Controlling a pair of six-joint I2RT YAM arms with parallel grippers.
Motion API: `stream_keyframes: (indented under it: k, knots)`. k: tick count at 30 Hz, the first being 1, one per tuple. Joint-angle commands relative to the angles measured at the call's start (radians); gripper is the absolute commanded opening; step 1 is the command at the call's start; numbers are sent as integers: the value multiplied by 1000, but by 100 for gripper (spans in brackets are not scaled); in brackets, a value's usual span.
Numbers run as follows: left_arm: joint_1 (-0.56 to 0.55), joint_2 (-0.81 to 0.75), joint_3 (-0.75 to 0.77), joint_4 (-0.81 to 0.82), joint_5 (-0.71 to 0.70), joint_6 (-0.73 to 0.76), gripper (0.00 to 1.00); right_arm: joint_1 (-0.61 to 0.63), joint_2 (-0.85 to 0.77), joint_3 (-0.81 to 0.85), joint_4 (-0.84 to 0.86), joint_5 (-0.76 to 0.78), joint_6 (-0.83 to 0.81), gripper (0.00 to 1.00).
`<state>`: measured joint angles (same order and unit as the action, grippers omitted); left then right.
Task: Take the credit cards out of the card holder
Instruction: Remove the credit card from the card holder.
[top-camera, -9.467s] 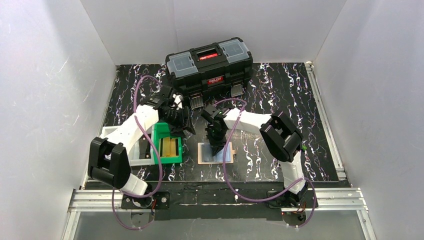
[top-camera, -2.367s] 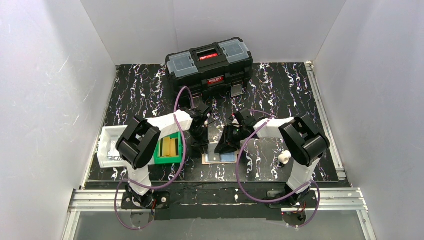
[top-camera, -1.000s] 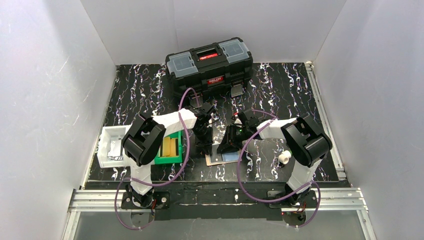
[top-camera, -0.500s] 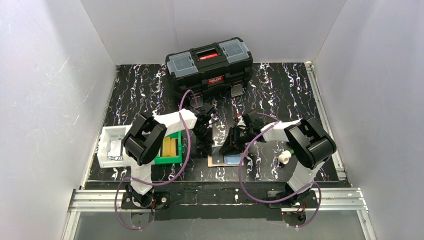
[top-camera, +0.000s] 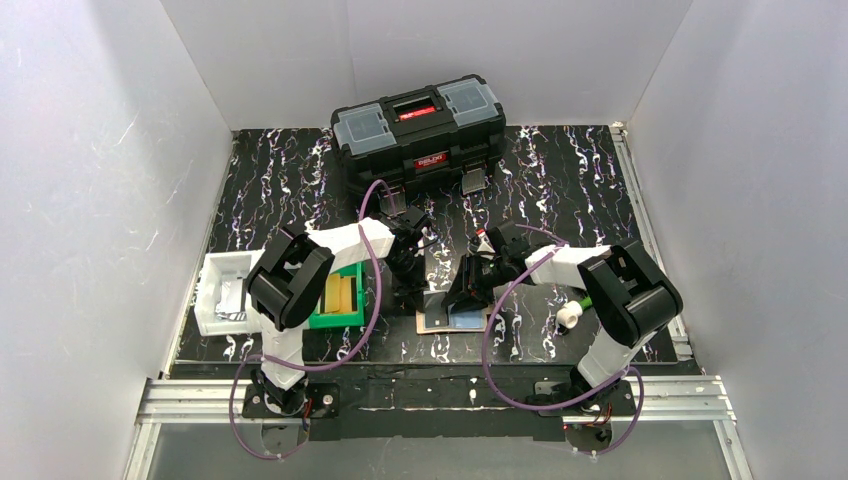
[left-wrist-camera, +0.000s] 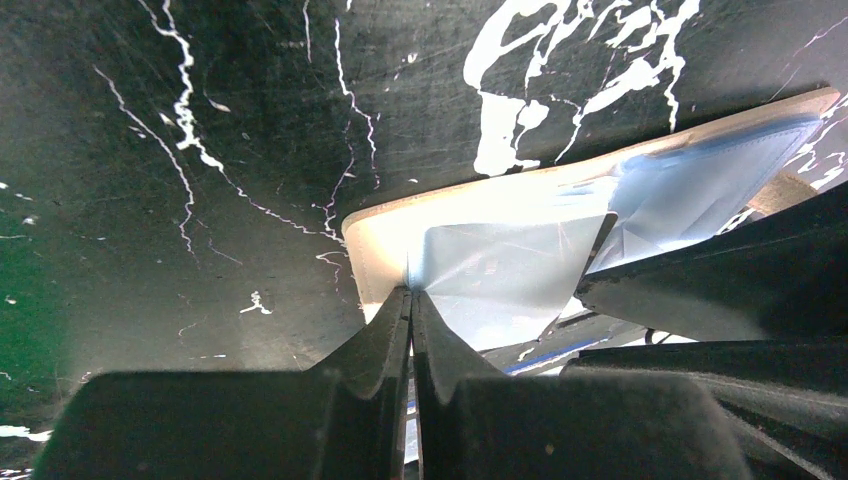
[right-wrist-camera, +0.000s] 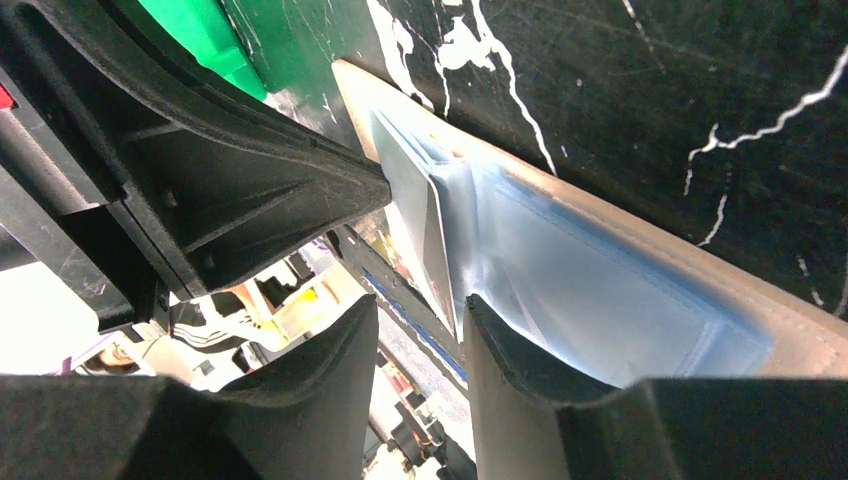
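2 arms crowd the tan card holder (left-wrist-camera: 372, 245), flat on the table (left-wrist-camera: 250, 150) at 6 o'clock from the black toolbox (top-camera: 420, 125). The left pincer (left-wrist-camera: 410, 300) is shut against the low left side of the greyish card (left-wrist-camera: 500, 275), whose other edge is tipped up. The right pincer (right-wrist-camera: 420, 305), jaws parted and gripping nothing, sits at the holder's 3 o'clock side, probably pinning it so only the card rises. The light blue card (right-wrist-camera: 600, 290) lies inside.

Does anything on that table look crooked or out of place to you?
Only the card holder: it lies open, turned slightly crooked, and a pale blue card sticks up from it at a slant, its raised edge between the right gripper's open jaws.
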<state>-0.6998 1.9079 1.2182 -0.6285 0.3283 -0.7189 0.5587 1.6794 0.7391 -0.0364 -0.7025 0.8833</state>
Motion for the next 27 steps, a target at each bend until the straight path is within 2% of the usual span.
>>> stream_keyframes:
  k: [1,11,19,27]
  knots:
    - [-16,63,-41,26,-78,1,0,4,-19,-11,10,-16,2,45]
    - [-16,65,-37,22,-75,4,0,8,13,-14,90,-50,47,44]
    - [-16,64,-37,23,-74,8,0,9,37,-15,90,-29,48,43]
    - [-16,64,-42,20,-78,6,0,7,-11,-27,50,22,35,43]
